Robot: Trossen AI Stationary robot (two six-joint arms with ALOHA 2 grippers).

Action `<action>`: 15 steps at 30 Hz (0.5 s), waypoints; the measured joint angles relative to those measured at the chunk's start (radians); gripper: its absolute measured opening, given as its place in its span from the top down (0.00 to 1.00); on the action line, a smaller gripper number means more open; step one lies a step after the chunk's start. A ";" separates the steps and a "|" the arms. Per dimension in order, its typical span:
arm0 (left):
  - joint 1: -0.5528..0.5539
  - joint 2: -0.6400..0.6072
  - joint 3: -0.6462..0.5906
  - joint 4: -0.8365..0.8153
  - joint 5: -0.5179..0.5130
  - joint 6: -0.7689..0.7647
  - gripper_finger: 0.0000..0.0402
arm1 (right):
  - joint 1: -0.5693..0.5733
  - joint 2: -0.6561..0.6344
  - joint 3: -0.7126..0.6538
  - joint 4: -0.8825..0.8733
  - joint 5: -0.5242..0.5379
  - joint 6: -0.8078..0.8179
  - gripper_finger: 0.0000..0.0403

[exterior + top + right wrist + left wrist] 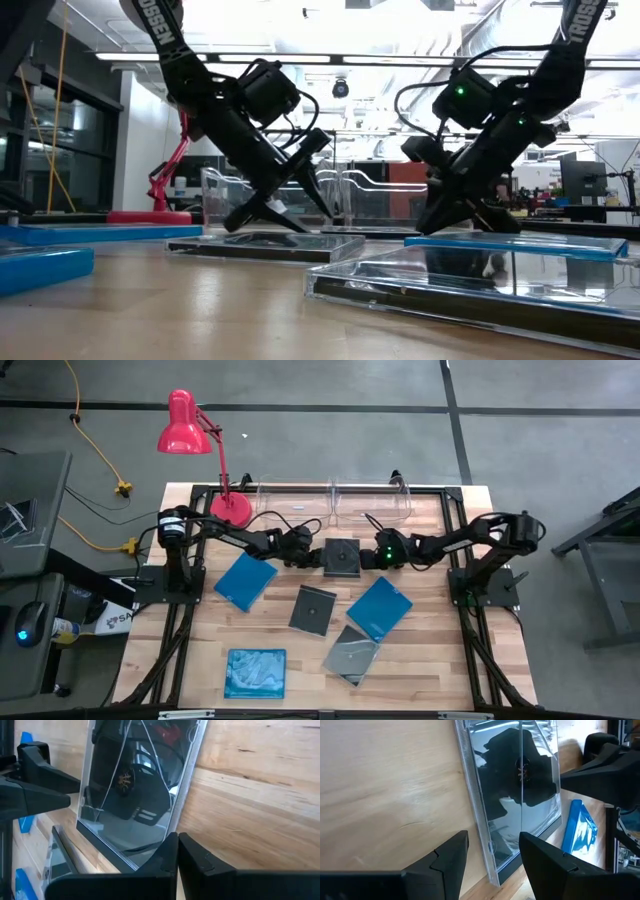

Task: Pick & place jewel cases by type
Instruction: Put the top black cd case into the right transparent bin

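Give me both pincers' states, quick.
Left pincer: open, straddling the edge of the dark jewel case.
Right pincer: shut, at that case's opposite edge, holding nothing.

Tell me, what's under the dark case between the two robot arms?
Just the wooden table. The dark case lies flat on it, so anything beneath stays hidden. No other case shows sticking out.

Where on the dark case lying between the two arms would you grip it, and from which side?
Grip the dark case by its thin left edge, coming in from the left arm's side. It lies flat on the table, so only the edges offer a hold. The open left tool already straddles that edge, while the shut right tool rests at the opposite edge.
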 joint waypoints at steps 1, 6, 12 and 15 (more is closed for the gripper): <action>0.000 0.000 0.000 0.003 0.000 0.000 0.55 | 0.000 0.001 0.000 0.000 0.000 0.000 1.00; 0.000 0.000 0.000 0.014 -0.007 0.003 0.55 | 0.000 0.001 0.005 -0.005 0.001 -0.004 1.00; 0.000 0.000 0.000 0.029 -0.015 0.022 0.55 | 0.001 0.012 0.043 -0.010 -0.004 -0.032 1.00; -0.006 0.000 0.000 0.028 -0.018 0.024 0.55 | 0.000 0.012 0.056 -0.018 -0.013 -0.043 1.00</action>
